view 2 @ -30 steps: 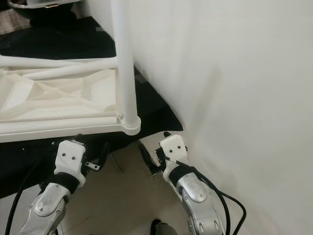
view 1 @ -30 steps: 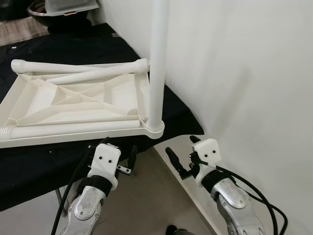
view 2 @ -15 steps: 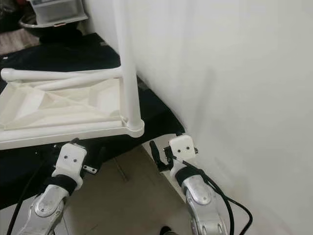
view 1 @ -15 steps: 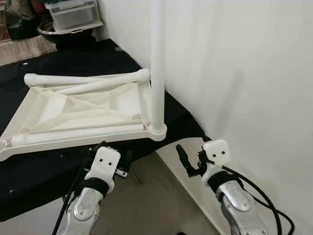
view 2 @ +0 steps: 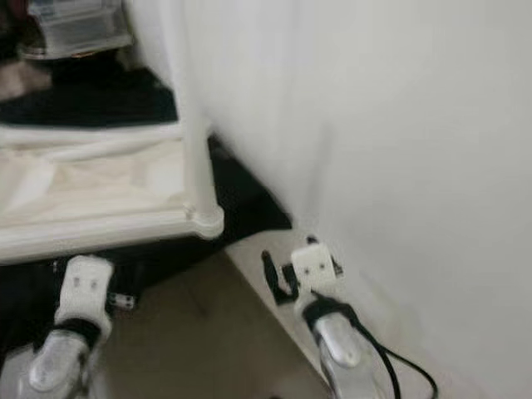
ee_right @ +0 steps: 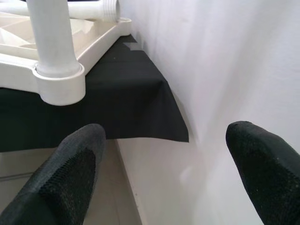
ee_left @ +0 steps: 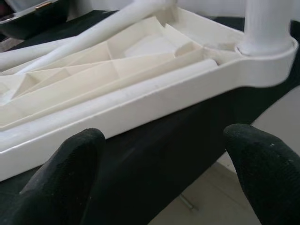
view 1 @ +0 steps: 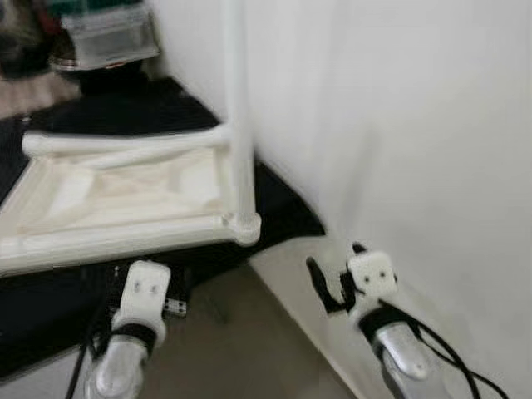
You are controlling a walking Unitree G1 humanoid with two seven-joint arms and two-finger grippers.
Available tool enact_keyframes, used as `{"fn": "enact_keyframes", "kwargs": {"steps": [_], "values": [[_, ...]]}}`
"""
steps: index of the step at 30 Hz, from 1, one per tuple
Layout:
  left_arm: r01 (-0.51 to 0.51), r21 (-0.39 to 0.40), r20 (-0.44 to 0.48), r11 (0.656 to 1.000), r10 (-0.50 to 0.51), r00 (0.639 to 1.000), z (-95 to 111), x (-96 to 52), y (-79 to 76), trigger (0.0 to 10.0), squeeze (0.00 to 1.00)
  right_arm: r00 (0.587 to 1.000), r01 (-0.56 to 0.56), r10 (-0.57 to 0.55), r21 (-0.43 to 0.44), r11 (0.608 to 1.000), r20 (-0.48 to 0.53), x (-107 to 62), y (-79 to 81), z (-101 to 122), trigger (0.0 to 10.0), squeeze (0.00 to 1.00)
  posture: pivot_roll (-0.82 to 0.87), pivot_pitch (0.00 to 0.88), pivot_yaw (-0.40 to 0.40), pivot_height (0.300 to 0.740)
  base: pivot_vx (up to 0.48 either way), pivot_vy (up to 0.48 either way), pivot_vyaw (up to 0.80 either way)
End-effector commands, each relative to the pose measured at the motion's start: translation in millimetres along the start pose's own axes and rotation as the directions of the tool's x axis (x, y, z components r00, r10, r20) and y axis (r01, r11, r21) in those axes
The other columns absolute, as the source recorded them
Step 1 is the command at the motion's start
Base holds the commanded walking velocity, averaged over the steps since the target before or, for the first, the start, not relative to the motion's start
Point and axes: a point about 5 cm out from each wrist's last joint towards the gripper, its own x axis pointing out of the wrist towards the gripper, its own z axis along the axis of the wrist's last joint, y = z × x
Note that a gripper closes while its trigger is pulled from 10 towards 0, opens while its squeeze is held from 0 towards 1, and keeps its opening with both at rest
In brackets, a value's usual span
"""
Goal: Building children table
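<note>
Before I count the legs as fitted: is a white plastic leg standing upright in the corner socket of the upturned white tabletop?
Yes, one white plastic leg stands upright in the corner socket of the upturned white tabletop.

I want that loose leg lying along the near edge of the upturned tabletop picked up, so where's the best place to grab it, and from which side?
Grip the loose leg mid-length, coming down from above with the fingers across its round shaft. It lies flat in the upturned tabletop, whose rim blocks a side approach. The left hand is open below the near edge and looks best placed; the standing leg crowds the corner end.
</note>
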Motion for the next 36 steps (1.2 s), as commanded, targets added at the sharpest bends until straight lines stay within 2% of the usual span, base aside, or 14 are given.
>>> {"fn": "enact_keyframes", "kwargs": {"steps": [1,8,14,20,36], "values": [[-0.012,-0.011,-0.024,1.000,0.012,1.000,-5.6,-0.3,1.3,10.0,0.00,1.000,0.002,-0.002,-0.008,1.000,-0.006,0.1,0.6,-1.7,10.0,0.00,-0.04,0.140,0.007,0.740,0.000,0.000,0.00],[-0.016,-0.032,-0.018,0.999,0.015,1.000,-4.0,-1.0,-0.2,10.0,0.00,1.000,-0.010,0.010,0.003,1.000,-0.015,0.3,0.1,-1.8,10.0,0.00,-0.04,0.150,-0.003,0.740,0.000,0.000,0.00],[-0.012,-0.047,-0.034,0.999,0.010,0.999,-4.2,-2.0,-2.8,10.0,0.00,1.000,-0.020,0.020,0.002,1.000,-0.021,-1.4,-1.3,-1.6,10.0,0.00,-0.04,0.164,-0.019,0.740,0.000,0.479,0.00],[-0.008,-0.020,-0.007,1.000,0.008,1.000,-0.4,-3.2,-4.8,10.0,0.00,0.999,-0.027,0.026,-0.003,1.000,-0.022,-2.6,-2.5,-1.0,10.0,0.00,-0.05,0.172,-0.026,0.740,0.000,0.000,0.00],[0.005,-0.021,-0.005,1.000,-0.005,1.000,0.8,-3.4,-6.7,10.0,0.00,0.999,-0.029,0.029,-0.003,1.000,-0.025,-3.6,-2.9,-0.7,10.0,0.00,-0.05,0.183,-0.021,0.740,0.000,0.000,0.00]]}}
